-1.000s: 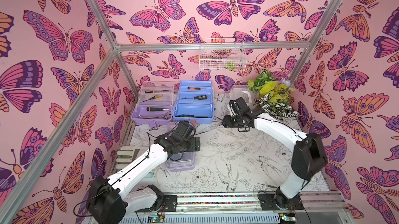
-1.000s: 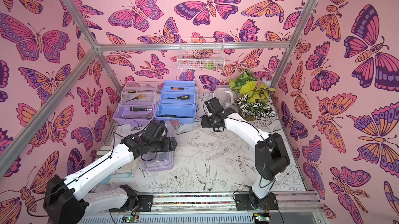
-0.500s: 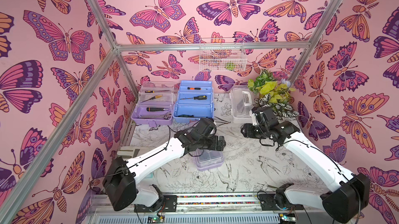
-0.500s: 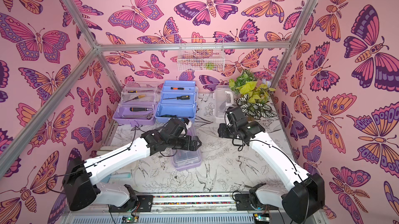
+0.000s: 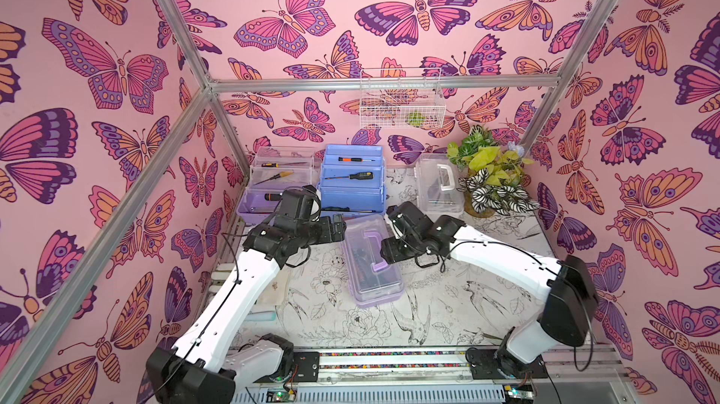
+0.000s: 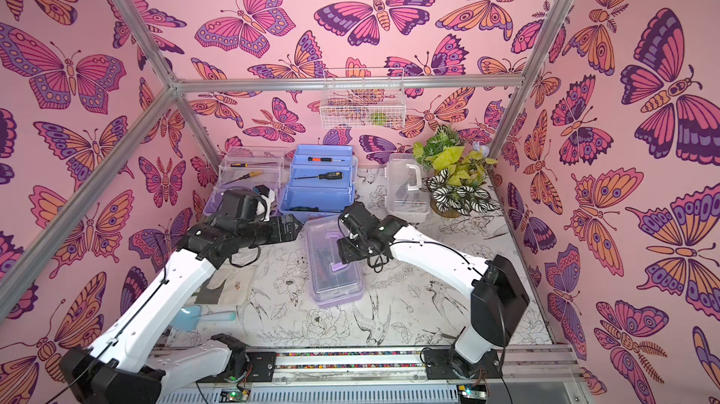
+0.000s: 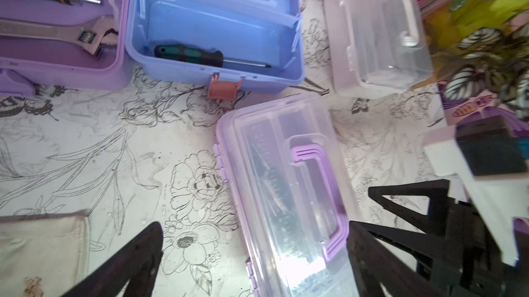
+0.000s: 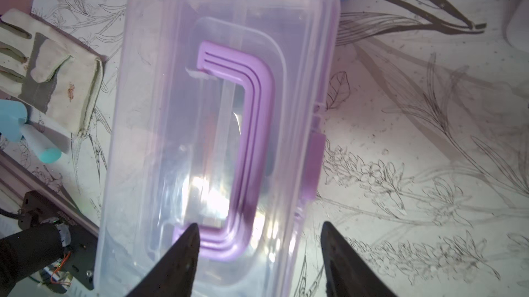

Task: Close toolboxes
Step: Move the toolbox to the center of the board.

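Shows left gripper [image 7: 253,224] and right gripper [image 8: 259,224], jaws spread apart and empty, flanking closed lilac toolbox [image 5: 373,265] mid-frame in a top view.

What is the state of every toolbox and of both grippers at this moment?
Middle lilac toolbox: lid down, handle flat.
Back lilac toolbox: open, trays spread.
Blue toolbox: open.
White toolbox: lid down.
Left gripper: open.
Right gripper: open.

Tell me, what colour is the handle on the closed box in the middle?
The handle is lilac purple; the right wrist view shows it best.
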{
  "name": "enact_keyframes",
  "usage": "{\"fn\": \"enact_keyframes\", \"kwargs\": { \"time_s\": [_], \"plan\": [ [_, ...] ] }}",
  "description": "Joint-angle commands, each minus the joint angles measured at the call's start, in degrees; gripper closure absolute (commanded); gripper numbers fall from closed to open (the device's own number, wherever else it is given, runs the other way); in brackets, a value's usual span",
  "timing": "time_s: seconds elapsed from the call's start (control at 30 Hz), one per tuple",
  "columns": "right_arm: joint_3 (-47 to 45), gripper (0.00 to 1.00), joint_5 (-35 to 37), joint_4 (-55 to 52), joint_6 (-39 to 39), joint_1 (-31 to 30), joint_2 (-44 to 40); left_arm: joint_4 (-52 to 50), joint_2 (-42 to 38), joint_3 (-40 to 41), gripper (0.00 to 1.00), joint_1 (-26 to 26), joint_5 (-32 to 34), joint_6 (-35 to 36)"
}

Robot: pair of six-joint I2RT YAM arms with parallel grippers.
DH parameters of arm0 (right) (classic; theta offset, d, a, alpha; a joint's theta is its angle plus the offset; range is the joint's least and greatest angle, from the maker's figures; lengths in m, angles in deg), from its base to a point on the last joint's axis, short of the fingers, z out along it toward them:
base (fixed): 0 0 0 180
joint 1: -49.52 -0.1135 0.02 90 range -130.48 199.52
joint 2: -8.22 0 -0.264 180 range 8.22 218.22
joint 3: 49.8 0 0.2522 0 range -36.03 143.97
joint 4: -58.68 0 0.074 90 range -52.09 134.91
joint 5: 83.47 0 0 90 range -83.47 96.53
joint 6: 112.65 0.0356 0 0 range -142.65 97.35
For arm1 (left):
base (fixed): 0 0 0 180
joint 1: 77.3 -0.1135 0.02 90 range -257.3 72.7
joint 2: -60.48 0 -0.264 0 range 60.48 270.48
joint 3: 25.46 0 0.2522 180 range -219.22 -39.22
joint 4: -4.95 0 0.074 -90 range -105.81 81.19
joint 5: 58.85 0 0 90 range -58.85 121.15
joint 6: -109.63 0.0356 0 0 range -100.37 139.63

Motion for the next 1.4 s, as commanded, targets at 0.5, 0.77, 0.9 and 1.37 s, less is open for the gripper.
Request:
{"fn": "enact_keyframes", "kwargs": {
  "time_s": [0.5, 0.77, 0.9, 1.37],
  "plan": [
    [-5.06, 0.59, 8.93, -9.1, 3.09, 6.42, -2.04, 3.79, 21.64, -10.97, 0.0, -3.81, 3.99, 12.02],
    [-19.51, 0.59, 7.94, -11.07, 1.81, 19.02, -17.08, 4.74, 39.88, -25.33, 0.1, -3.55, 2.77, 15.56],
    [-23.66, 0.58, 5.64, -13.34, 0.86, 25.4, -23.61, 4.48, 47.09, -31.25, 0.17, -3.55, 3.12, 16.8],
    [-25.46, 0.58, 3.11, -14.91, -0.98, 30.98, -29.17, -7.8, 58.87, -39.21, 0.46, -0.98, 6.11, 18.86]
  ]
}}
